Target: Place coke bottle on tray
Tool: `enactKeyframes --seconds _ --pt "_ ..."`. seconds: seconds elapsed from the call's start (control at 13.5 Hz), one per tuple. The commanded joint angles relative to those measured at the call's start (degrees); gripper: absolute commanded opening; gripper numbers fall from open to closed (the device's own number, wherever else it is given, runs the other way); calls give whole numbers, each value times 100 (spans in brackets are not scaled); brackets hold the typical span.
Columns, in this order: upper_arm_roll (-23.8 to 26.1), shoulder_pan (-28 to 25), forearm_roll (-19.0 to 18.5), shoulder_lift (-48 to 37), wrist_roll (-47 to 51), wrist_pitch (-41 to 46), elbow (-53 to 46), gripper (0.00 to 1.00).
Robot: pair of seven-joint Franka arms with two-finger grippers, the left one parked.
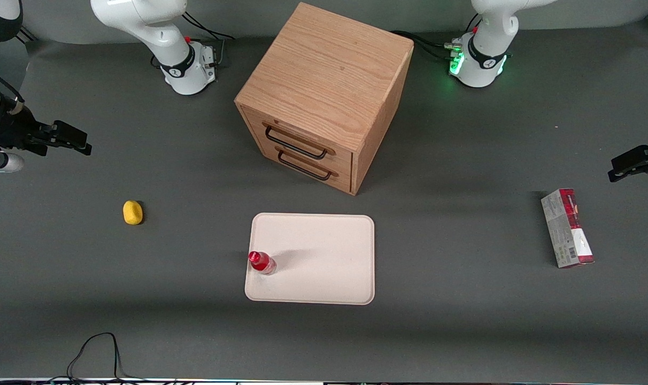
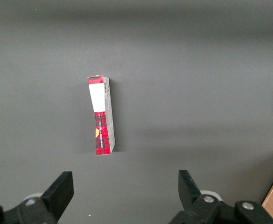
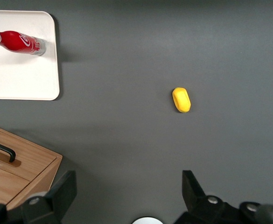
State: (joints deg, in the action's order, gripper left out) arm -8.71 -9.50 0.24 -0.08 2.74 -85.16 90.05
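The small red coke bottle [image 1: 262,262] stands upright on the cream-white tray [image 1: 324,267], close to the tray edge toward the working arm's end; it also shows in the right wrist view [image 3: 17,43] on the tray [image 3: 24,79]. My right gripper [image 1: 72,138] is open and empty, raised well away from the tray at the working arm's end of the table, farther from the front camera than the yellow lump. In the right wrist view its fingers [image 3: 64,189] stand wide apart over bare mat.
A yellow lump [image 1: 132,212] lies on the grey mat between my gripper and the tray. A wooden drawer cabinet [image 1: 324,96] stands farther from the camera than the tray. A red-and-grey carton [image 1: 567,228] lies toward the parked arm's end. A black cable [image 1: 97,353] loops near the front edge.
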Motion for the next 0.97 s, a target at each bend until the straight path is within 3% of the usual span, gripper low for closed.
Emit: enactKeyframes --seconds 0.0,0.89 --pt "-192 -8 -68 -141 -221 -19 135 100" --pt "107 238 -68 -141 -177 69 144 100"
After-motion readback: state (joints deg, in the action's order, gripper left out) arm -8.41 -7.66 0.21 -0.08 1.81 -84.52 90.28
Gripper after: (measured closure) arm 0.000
